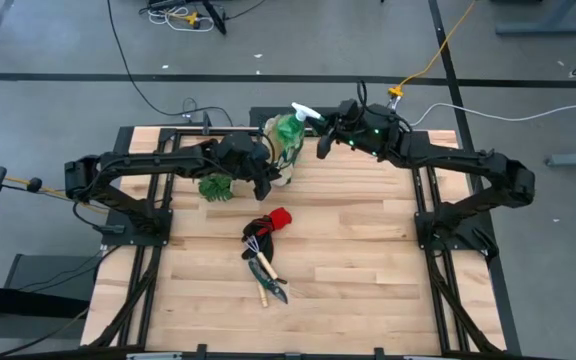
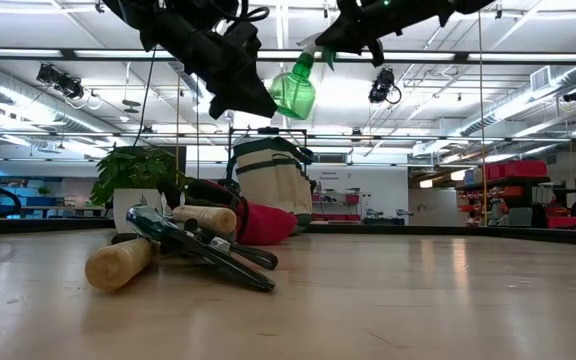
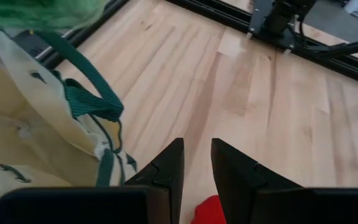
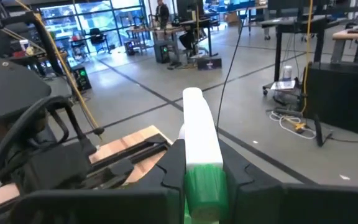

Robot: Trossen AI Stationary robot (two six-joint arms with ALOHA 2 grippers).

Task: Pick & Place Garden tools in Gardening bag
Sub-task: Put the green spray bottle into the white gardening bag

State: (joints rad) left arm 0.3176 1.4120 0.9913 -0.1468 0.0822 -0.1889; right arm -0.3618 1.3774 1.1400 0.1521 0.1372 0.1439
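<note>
Shears (image 2: pixel 203 250) and glove (image 1: pixel 279 218) lie untouched on the table. A green bottle (image 1: pixel 290 135) is clenched by the right gripper (image 1: pixel 324 137) over the bag (image 1: pixel 274 160); it should be lowered centred between the handles. Beside the bag, the left gripper (image 1: pixel 262 186) is held narrowly parted, empty.

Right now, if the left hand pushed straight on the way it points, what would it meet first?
Probably the bare table top. The left hand points down at the wood, with the gardening bag off to one side and something red just under the fingertips; depth is unclear.

Colours noted near the two claws.
Green bottle (image 1: pixel 290 132) with white sprayer head is clamped in the right gripper (image 4: pixel 202 163); beige bag (image 3: pixel 36 140) with dark green trim is seen beside the empty left gripper (image 3: pixel 196 163), red glove (image 3: pixel 207 210) just under it.
</note>
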